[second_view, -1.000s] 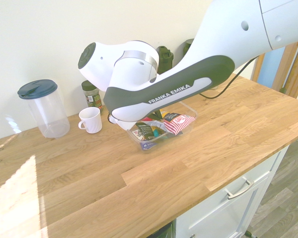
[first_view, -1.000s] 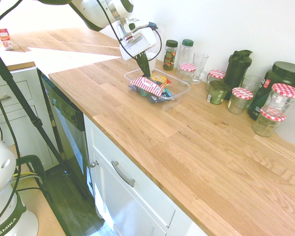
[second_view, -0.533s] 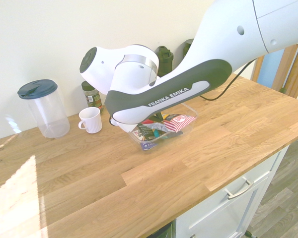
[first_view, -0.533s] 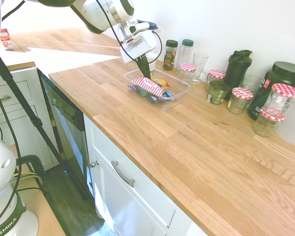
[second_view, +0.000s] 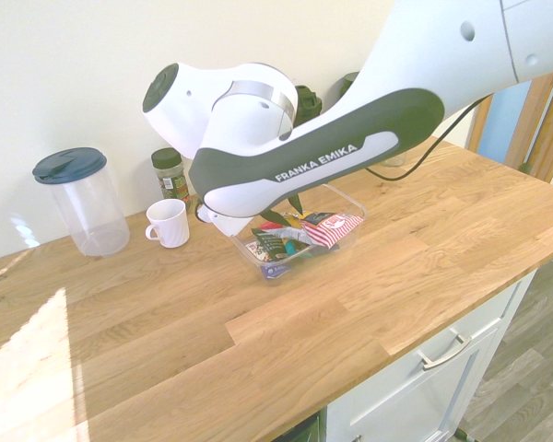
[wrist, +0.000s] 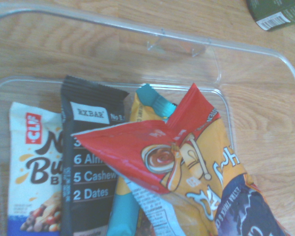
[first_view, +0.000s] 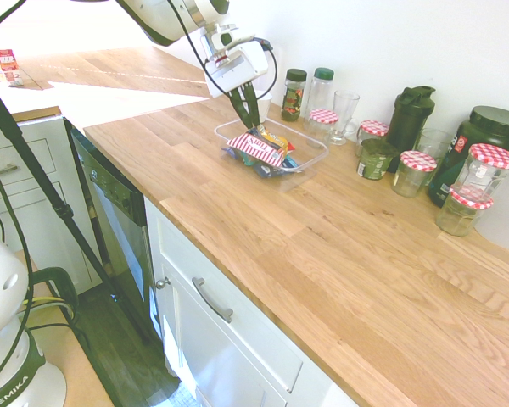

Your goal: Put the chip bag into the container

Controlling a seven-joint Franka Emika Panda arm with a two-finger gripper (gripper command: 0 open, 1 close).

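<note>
Chip bag [first_view: 256,147], the small red-and-white striped one with a yellow-orange corner, lies inside the shallow clear plastic container [first_view: 310,158] on top of the snack bars [wrist: 88,162], so the placing looks done. It rests tilted because the packets under it prop it up. The white arm's gripper [first_view: 248,114] hangs just above the bag, its two dark fingers a little apart and holding nothing. Compared with a second ago, the fingers were together down at the bag; now they have parted and the gripper has lifted clear.
</note>
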